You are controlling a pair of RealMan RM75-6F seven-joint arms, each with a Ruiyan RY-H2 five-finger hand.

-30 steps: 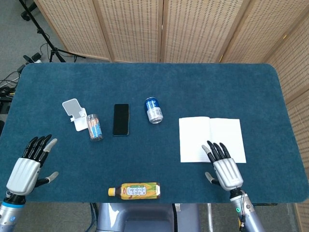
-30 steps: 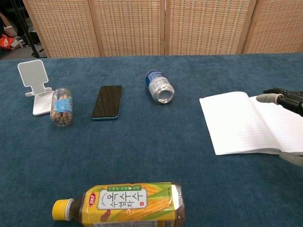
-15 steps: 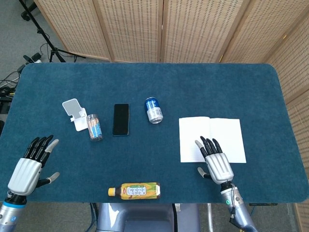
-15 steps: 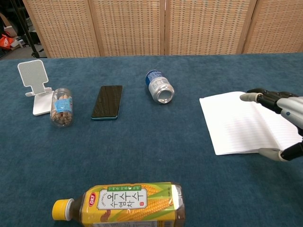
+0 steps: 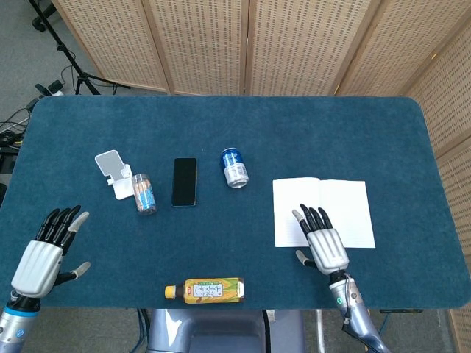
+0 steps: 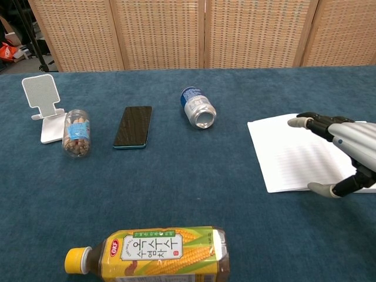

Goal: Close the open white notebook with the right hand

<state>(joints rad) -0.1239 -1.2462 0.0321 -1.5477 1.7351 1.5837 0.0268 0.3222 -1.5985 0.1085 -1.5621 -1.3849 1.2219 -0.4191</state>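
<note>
The white notebook (image 5: 346, 204) lies open and flat on the blue table at the right, its lined pages up; the chest view shows its left page (image 6: 282, 153). My right hand (image 5: 321, 243) hovers over the notebook's near edge around the spine, fingers spread and pointing away from me, holding nothing. From the chest camera the same hand (image 6: 343, 150) reaches in from the right over the pages, thumb below the near edge. My left hand (image 5: 44, 254) is open at the table's near left corner, far from the notebook.
A corn-tea bottle (image 5: 206, 290) lies on its side at the near edge. A blue can (image 5: 235, 167) lies left of the notebook. Further left are a black phone (image 5: 185, 181), a small jar (image 5: 144, 193) and a white phone stand (image 5: 114, 173). Wicker screens stand behind the table.
My right hand has moved left along the notebook's near edge, from the right page toward the spine and left page. The left hand and the notebook have not moved.
</note>
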